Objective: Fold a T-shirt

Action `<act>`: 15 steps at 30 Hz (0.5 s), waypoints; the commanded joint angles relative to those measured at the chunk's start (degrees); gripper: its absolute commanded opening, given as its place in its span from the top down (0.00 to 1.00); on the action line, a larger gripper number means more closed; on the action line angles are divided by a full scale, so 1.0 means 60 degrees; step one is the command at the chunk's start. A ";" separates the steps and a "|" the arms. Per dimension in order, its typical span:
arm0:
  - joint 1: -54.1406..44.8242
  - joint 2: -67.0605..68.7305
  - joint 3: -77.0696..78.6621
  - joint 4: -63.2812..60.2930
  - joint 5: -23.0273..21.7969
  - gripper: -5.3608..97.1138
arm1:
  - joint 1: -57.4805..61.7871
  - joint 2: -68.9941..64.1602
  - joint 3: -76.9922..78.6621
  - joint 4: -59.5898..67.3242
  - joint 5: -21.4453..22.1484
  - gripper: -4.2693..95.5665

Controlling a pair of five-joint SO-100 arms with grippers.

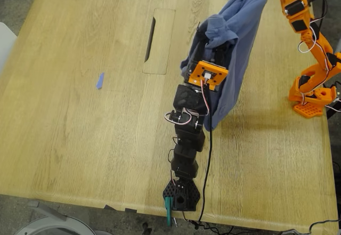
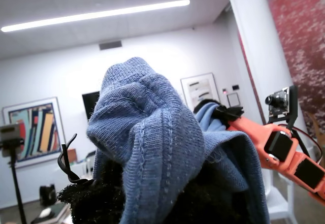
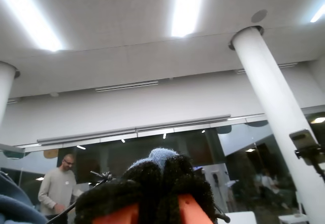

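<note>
Nothing readable anywhere, as far as we can tell. The T-shirt [image 1: 242, 30] hangs bunched between the arms and shows us only plain blue fabric, no print or lettering facing any camera. The tabletop [image 1: 80, 139] is bare wood grain with a small blue strip on it. The framed pictures on the wall in the first wrist view [image 2: 33, 127] are just colour blocks and grey shapes, too blurry for words. No labels or numbers legible on either arm.
</note>
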 commanded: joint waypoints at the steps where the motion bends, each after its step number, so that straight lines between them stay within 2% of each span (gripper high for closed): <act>1: 0.0044 0.1392 -0.0146 -0.0820 -0.0220 0.95 | 0.0293 0.0220 -0.0703 0.0117 -0.0073 0.96; 15: 0.1157 0.1450 -0.0146 -0.1216 -0.0659 0.95 | -0.0161 0.0806 -0.0967 0.1567 -0.0073 0.96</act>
